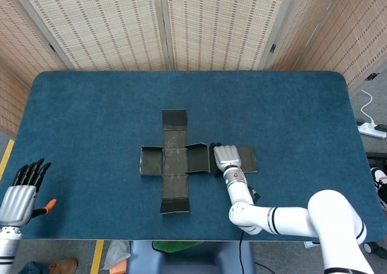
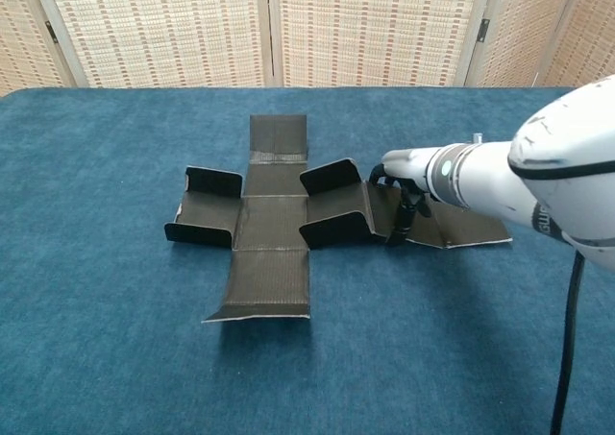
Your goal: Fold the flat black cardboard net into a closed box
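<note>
— So, starting at the far left: what is that at the table's corner?

— The left hand (image 1: 18,195), a silver palm with black fingers spread apart and holding nothing. It hangs off the near-left edge of the table (image 1: 91,104), its thumb tipped in orange. Only the head view shows it, and its forearm is cut off by the frame.

— And the table surface?

— A deep blue, carpet-like cloth with rounded corners. Behind it stands a folding screen (image 1: 121,26) of woven, reed-like panels in pale frames.

— Where is the cardboard?

— The black cardboard net (image 2: 274,209) lies near the middle of the table, cross-shaped, matte and ribbed like corrugated board. Its far and near panels lie flat. In the chest view the left arm's side flaps stand up, and the flaps just right of centre stand up too, curling slightly inward.

— The right side?

— The right hand (image 2: 404,178) sits on the net's right arm, white shell on top, dark fingers pointing down onto the cardboard just right of the raised flaps. It touches the panel; whether the fingers pinch anything I cannot tell, because the hand's own back covers them from above and they blur together from the front. The flat end panel pokes out beyond the wrist.

— Anything else?

— A white power strip (image 1: 370,129) on the floor at the right edge, partly cut off.
</note>
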Tool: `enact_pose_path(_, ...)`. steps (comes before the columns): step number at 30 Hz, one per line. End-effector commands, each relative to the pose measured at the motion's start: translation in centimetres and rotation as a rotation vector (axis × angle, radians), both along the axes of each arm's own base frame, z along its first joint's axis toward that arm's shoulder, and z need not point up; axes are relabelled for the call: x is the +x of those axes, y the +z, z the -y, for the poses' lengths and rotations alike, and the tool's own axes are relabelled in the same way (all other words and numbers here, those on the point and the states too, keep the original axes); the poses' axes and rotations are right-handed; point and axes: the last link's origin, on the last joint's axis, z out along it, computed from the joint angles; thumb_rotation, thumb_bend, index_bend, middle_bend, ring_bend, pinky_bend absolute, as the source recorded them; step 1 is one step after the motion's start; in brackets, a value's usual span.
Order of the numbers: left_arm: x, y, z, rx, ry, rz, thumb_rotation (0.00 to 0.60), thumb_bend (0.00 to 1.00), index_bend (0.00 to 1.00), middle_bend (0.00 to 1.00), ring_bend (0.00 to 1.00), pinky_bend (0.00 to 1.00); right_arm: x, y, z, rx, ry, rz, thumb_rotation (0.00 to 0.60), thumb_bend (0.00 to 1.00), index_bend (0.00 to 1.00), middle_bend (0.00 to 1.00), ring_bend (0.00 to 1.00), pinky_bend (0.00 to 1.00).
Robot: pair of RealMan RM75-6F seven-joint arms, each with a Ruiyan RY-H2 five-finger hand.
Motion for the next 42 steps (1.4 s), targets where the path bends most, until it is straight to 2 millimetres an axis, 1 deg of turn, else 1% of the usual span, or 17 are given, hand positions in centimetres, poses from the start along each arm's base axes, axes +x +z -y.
enact_pose_path(1,1.5,-0.7,-2.9,0.016,-0.072,0.042,0.600,0.25,0.14,0.09,0.28,0.32,-0.1,0.7,-0.7,-0.015,0.006,0.092,0.600,0.29,0.33,0.26,0.73,1.00)
enact_pose_path(3,2.5,-1.5,-5.0,0.001,-0.111,0.074,0.600,0.29,0.27,0.19,0.51,0.57,-0.2,0.8,-0.9,-0.007,0.017,0.123,0.600,0.29,0.34,0.29,0.74,1.00)
enact_pose_path(4,2.9,-1.9,-6.0,-0.010,-0.123,0.079,0.600,0.30,0.30,0.23,0.59,0.67,-0.1,0.8,-1.0,-0.002,0.022,0.134,0.600,0.29,0.34,0.30,0.74,1.00)
enact_pose_path(5,3.3,-2.2,-7.0,-0.022,-0.135,0.074,0.600,0.31,0.31,0.25,0.63,0.71,-0.1,0.8,-1.0,0.002,0.028,0.143,0.600,0.29,0.34,0.30,0.74,1.00)
enact_pose_path(6,3.8,-2.7,-8.4,-0.034,-0.151,0.064,0.600,0.32,0.32,0.27,0.66,0.74,0.0,0.7,-1.1,0.006,0.035,0.153,0.600,0.29,0.34,0.30,0.74,1.00)
enact_pose_path(8,4.4,-3.5,-10.1,-0.054,-0.164,0.041,0.600,0.33,0.32,0.28,0.69,0.78,0.1,0.7,-1.2,0.011,0.048,0.160,0.600,0.29,0.34,0.31,0.74,1.00)
enact_pose_path(9,4.9,-4.1,-11.1,-0.069,-0.171,0.041,0.600,0.32,0.31,0.28,0.70,0.79,0.1,0.7,-1.3,0.014,0.053,0.163,0.600,0.29,0.34,0.31,0.74,1.00)
enact_pose_path(12,5.7,-5.7,-12.9,-0.112,-0.176,0.036,0.600,0.23,0.26,0.26,0.70,0.82,0.2,0.6,-1.3,0.021,0.059,0.164,0.600,0.29,0.34,0.31,0.74,1.00)
enact_pose_path(14,6.1,-6.7,-13.7,-0.123,-0.188,0.001,0.600,0.20,0.21,0.23,0.70,0.82,0.2,0.5,-1.3,0.027,0.062,0.160,0.600,0.29,0.34,0.31,0.74,1.00)
enact_pose_path(15,6.3,-7.5,-14.1,-0.142,-0.184,-0.019,0.600,0.19,0.19,0.21,0.68,0.81,0.2,0.4,-1.3,0.029,0.061,0.159,0.600,0.29,0.34,0.31,0.74,1.00)
enact_pose_path(17,6.6,-8.8,-14.6,-0.185,-0.177,-0.050,0.600,0.17,0.11,0.14,0.63,0.75,0.3,0.2,-1.3,0.032,0.058,0.156,0.600,0.29,0.34,0.31,0.74,1.00)
enact_pose_path(19,7.0,-9.7,-14.9,-0.195,-0.190,-0.078,0.600,0.16,0.06,0.10,0.59,0.68,0.3,0.1,-1.2,0.036,0.057,0.150,0.600,0.29,0.34,0.31,0.74,1.00)
enact_pose_path(22,7.5,-11.1,-15.2,-0.214,-0.199,-0.116,0.600,0.16,0.00,0.03,0.54,0.61,0.5,0.0,-1.2,0.042,0.060,0.145,0.600,0.29,0.34,0.31,0.74,1.00)
enact_pose_path(25,8.0,-12.4,-15.6,-0.220,-0.205,-0.164,0.600,0.16,0.00,0.00,0.51,0.58,0.6,-0.1,-1.1,0.044,0.063,0.137,0.600,0.29,0.34,0.30,0.74,1.00)
enact_pose_path(30,8.9,-14.3,-15.8,-0.229,-0.218,-0.201,0.600,0.16,0.00,0.00,0.49,0.56,0.6,-0.2,-1.0,0.045,0.060,0.131,0.600,0.29,0.34,0.30,0.74,1.00)
enact_pose_path(32,9.4,-15.0,-15.8,-0.235,-0.222,-0.183,0.600,0.16,0.00,0.00,0.49,0.56,0.6,-0.2,-1.0,0.045,0.064,0.127,0.600,0.29,0.34,0.30,0.74,1.00)
enact_pose_path(42,11.4,-17.2,-16.0,-0.243,-0.259,-0.151,0.600,0.15,0.00,0.00,0.48,0.55,0.6,-0.4,-1.0,0.044,0.068,0.130,0.600,0.29,0.34,0.30,0.74,1.00)
